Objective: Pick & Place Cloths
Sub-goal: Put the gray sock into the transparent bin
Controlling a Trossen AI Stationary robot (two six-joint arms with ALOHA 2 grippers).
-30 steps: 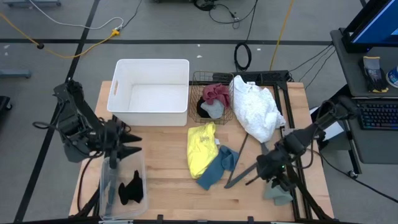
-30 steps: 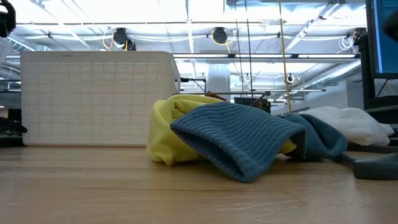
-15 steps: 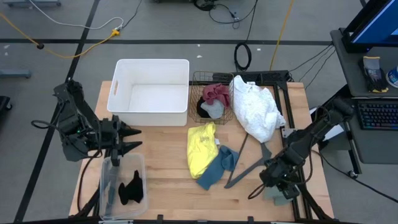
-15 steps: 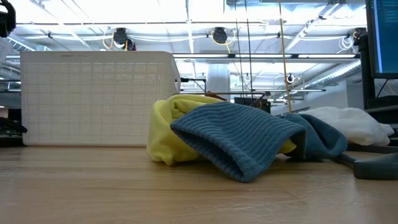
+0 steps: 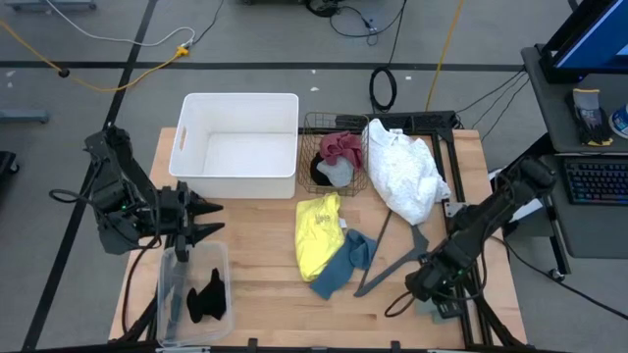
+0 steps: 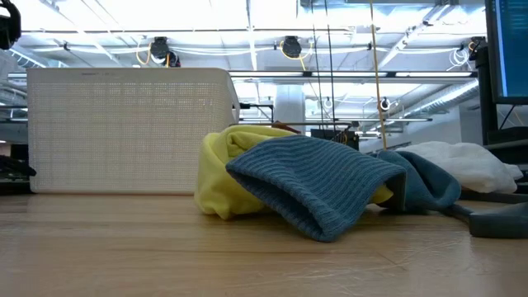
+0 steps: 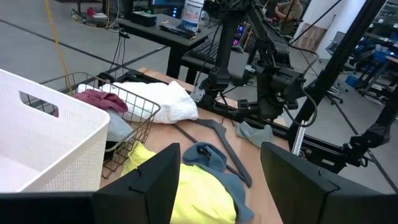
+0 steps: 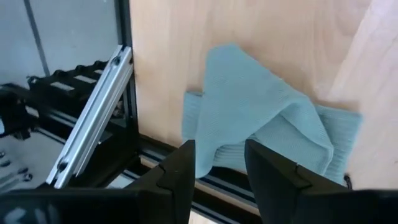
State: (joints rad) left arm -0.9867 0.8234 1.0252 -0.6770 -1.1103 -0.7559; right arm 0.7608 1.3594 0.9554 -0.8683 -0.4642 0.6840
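At the table's near right corner, the right gripper (image 5: 424, 290) has dropped low over the small grey-green cloth (image 8: 261, 124), fingers parted and empty, seemingly ready to grasp it; left gripper (image 5: 203, 222) waits open by the white bin (image 5: 238, 106)

A robotics lab or workshop: a wooden worktop (image 5: 265, 294) on an aluminium frame (image 8: 93, 118) stands on a grey floor taped in black (image 5: 137, 39), with loose cables (image 5: 118, 74). Beside it is a desk with keyboard (image 5: 597, 181), under exposed ceiling ducts (image 6: 289, 45) and strip lights (image 6: 247, 16).
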